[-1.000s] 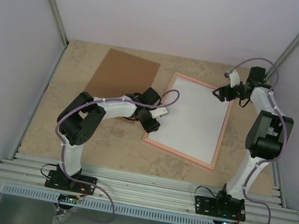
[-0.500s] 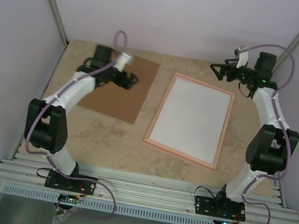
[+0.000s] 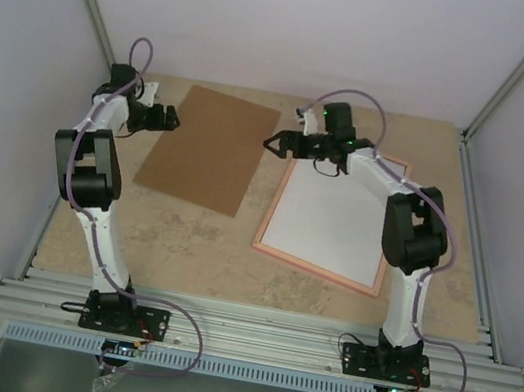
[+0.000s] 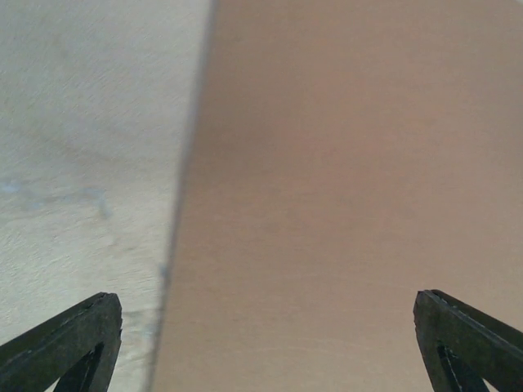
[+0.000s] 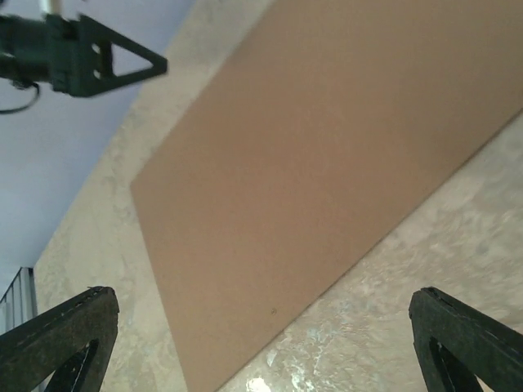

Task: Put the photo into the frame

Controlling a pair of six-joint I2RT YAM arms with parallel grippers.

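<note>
The left claw [image 3: 171,119] is spread wide with nothing between its fingers. In its wrist view only the two dark fingertips [image 4: 69,339] show at the bottom corners, one over the tabletop [image 3: 183,243] and the other over the brown backing board [image 3: 208,146], so it straddles the board's left edge. That view is blurred, and whether the tips touch the surface cannot be told. The right claw [image 3: 273,143] is also wide open and empty. It sits over the strip of tabletop between the board's far right corner and the far left corner of the frame [image 3: 315,269], and it points toward the board. Its wrist view cuts its fingers down to the tips and shows the board slanting across, with the left claw small in the upper left. The frame lies flat on the right half of the tabletop. Its long axis runs from near to far, with the far end leaning slightly to the right. A plain white sheet [image 3: 330,213] fills its opening. The right arm reaches across the frame's far edge and hides part of that rail. The photo's printed face cannot be made out in any view.
</note>
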